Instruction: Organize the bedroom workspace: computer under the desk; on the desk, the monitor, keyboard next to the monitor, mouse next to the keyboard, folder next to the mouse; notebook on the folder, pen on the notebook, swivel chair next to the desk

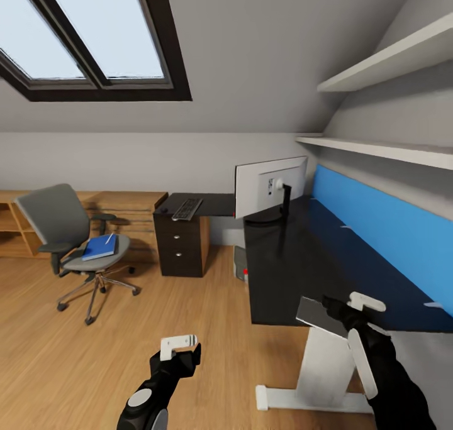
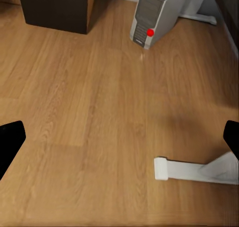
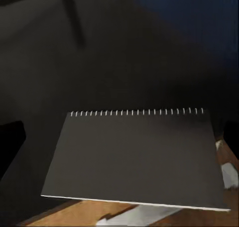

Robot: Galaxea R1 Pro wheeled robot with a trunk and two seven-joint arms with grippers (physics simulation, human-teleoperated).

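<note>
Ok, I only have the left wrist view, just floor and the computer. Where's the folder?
Observer: The blue folder lies on the swivel chair seat, with the pen on it.
Operator: And the notebook?
Observer: The notebook lies at the desk near edge, overhanging the floor, right by the right end effector.
Operator: Keyboard?
Observer: The keyboard is on the desk's far wing, beside the monitor.
</note>
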